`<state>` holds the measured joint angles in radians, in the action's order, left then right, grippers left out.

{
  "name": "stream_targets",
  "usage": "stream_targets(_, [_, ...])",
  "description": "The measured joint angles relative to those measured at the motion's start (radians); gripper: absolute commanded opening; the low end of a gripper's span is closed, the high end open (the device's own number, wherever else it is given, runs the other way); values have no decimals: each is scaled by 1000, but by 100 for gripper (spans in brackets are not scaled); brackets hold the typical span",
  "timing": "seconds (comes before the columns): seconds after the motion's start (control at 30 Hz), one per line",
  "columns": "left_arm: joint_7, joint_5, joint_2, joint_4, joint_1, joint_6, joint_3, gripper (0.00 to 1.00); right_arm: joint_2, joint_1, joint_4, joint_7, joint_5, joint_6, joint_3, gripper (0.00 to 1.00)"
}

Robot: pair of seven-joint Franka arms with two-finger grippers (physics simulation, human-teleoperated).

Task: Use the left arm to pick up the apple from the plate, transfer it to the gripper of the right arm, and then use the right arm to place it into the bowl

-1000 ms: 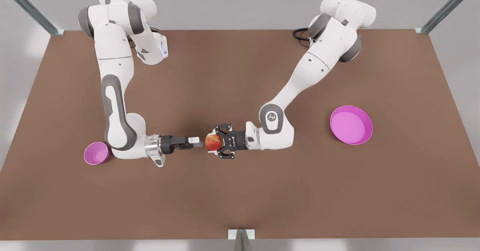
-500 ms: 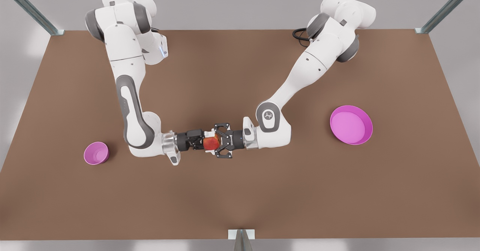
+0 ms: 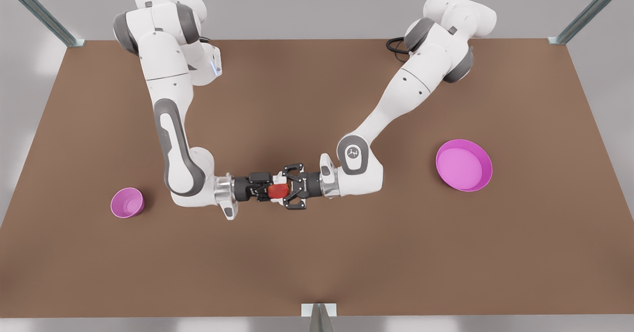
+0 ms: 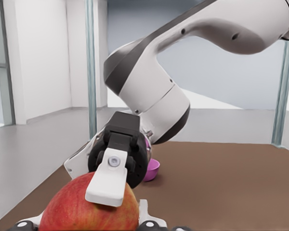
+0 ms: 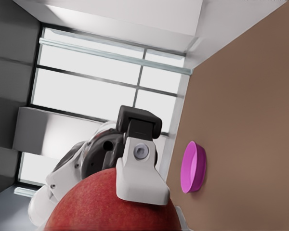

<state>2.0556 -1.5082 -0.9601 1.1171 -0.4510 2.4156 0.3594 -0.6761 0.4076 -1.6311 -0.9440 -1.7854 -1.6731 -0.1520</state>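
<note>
Midway across the brown table (image 3: 317, 252), held up off its surface, the apple (image 3: 278, 191) sits between the two grippers, which meet nose to nose. From the front view's right comes the left arm (image 3: 396, 99), white wrist joined straight to its black gripper; the left gripper (image 3: 285, 192) is clamped on the apple, its linkage fingers spread around the fruit. From the front view's left comes the other arm, with a silver collar at the wrist; the gripper of the right arm (image 3: 271, 191) reaches onto the same apple. In the left wrist view a white fingertip (image 4: 107, 183) of that right gripper lies flat on the red skin of the apple (image 4: 82, 211), and in the right wrist view a white fingertip (image 5: 140, 175) of the opposing left gripper presses on the apple (image 5: 111, 204) likewise. Both sets of fingers are thus closed on the fruit. The bowl (image 3: 127, 202) stands near the table's left edge, well apart from the grippers. The plate (image 3: 463, 165) lies far to the right, bare.
</note>
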Motion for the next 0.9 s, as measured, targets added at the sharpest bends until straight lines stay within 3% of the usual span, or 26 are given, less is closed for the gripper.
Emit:
stream_targets(0.13, [20,3,-1,0,0,-3,1,92,0,-1,0,-15,2,-1,-2,71])
stream_targets(0.17, [24,3,-2,0,0,-3,1,99,0,-4,0,-18,3,-1,-4,71])
stream_targets(0.63, [62,-4,-5,0,1,-6,1,100,7,-125,-1,-49,115,18,-7,72])
stream_targets(0.7, [44,14,4,1,13,-8,-37,100,8,-161,-2,-51,143,25,-6,72])
stream_targets(0.77, [-29,172,25,25,104,-36,-82,100,6,-212,-2,-53,180,39,-5,72])
stream_targets(0.9, [-306,908,238,40,363,-248,-110,100,4,-345,6,-57,276,88,-5,72])
